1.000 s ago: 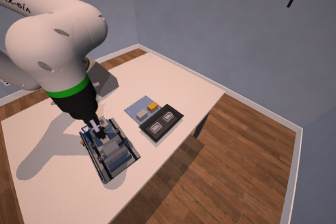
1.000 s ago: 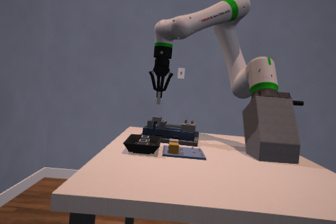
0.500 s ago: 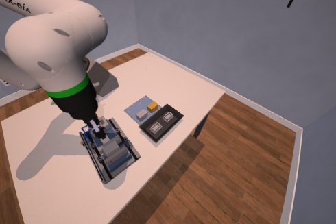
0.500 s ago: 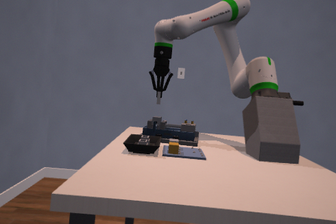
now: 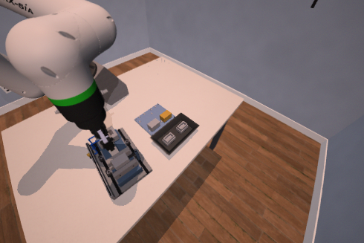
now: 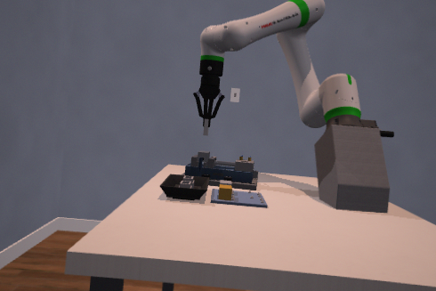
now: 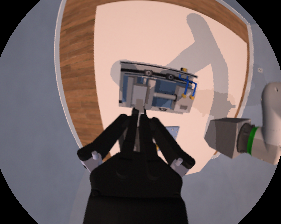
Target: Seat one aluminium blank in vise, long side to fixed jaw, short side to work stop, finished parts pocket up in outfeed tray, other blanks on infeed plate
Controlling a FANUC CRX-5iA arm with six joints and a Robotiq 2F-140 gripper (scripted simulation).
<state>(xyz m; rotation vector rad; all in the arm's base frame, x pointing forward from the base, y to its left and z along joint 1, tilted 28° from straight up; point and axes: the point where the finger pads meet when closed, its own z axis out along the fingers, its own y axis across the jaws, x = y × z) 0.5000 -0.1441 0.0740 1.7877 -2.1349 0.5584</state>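
My gripper (image 5: pixel 105 139) is shut with nothing between the fingers. It hangs high above the vise, over the end away from the blue hoses. In the exterior view the gripper (image 6: pixel 205 131) is well clear of the vise (image 6: pixel 222 170). In the wrist view the closed fingers (image 7: pixel 139 115) point down at the vise (image 7: pixel 155 87). A grey block (image 5: pixel 119 160) sits in the vise's middle; I cannot tell whether it is a blank or a jaw. On the infeed plate lie one aluminium blank (image 5: pixel 153 123) and one brass blank (image 5: pixel 166 115).
The black outfeed tray (image 5: pixel 174 132) lies beside the plate and holds two finished parts (image 5: pixel 169 137) (image 5: pixel 181 126), pockets up. The robot's grey pedestal (image 6: pixel 352 167) stands at the table's back. The table's edge runs close in front of the tray.
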